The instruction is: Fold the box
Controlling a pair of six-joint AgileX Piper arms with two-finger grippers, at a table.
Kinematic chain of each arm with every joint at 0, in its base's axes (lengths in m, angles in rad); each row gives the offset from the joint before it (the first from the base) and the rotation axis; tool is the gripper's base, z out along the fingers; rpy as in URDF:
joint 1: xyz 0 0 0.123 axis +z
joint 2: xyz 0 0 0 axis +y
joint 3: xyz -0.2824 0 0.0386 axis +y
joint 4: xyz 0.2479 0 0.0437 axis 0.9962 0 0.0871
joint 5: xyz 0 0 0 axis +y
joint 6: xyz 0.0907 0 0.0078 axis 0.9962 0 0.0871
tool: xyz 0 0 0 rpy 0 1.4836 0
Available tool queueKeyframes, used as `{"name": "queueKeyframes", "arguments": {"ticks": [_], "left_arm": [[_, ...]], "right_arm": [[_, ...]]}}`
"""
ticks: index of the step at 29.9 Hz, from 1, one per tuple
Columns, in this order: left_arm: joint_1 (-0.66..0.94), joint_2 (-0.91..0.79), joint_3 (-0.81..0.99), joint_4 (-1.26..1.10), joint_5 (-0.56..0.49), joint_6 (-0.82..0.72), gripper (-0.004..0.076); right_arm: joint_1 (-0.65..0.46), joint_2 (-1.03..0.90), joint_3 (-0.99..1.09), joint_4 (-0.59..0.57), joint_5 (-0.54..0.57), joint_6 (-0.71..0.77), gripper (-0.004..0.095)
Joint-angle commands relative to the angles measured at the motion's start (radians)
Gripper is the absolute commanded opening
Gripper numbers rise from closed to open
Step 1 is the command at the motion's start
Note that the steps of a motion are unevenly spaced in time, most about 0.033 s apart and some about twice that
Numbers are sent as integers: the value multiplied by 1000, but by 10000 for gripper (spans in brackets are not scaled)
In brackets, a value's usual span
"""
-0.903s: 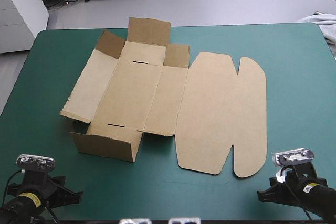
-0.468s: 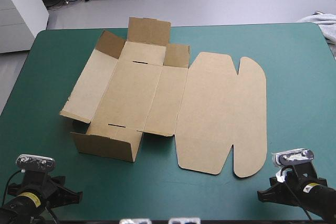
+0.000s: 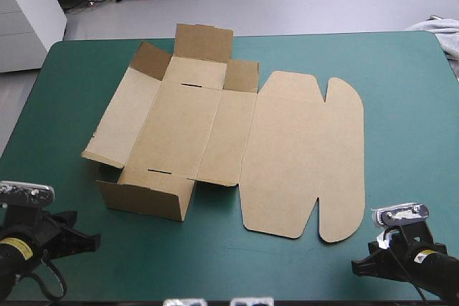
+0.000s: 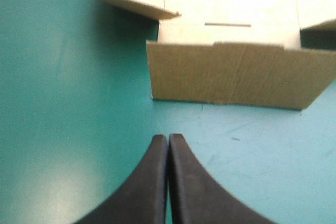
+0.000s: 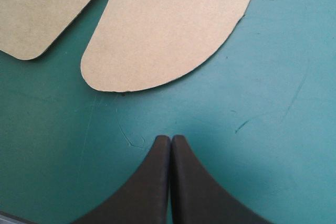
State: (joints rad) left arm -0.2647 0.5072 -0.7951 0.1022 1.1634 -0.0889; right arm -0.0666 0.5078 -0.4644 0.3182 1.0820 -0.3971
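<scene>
On the table [image 3: 401,105] lies one box [image 3: 215,127]; left gripper [image 4: 168,137] and right gripper [image 5: 170,139] press fingers together

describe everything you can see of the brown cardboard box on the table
The brown cardboard box is a cut sheet of plain matte board, partly set up. Its near wall stands upright, and short flaps at the far end are raised; the left panel looks slightly lifted. The lid, with a rounded tab, lies flat to the right. Two slots show in the base. It rests on the teal-green table cover, left of centre; nothing else touches it.
</scene>
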Motion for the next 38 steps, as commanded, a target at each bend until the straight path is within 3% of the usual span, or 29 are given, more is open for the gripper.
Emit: {"name": "queueKeyframes", "arguments": {"ticks": [1, 21, 30, 38], "left_arm": [[-2, 97, -149, 6, -36, 6, -10], [7, 826, -733, 102, -108, 77, -10], [226, 1061, -956, -135, -83, 192, -10], [468, 1171, -999, -425, -30, 347, -10]], "right_arm": [[2, 6, -24, 19, -32, -4, -19], [2, 6, -24, 19, -32, -1, -19], [2, 6, -24, 15, -32, -1, -19], [2, 6, -24, 15, -32, -1, -19]]}}
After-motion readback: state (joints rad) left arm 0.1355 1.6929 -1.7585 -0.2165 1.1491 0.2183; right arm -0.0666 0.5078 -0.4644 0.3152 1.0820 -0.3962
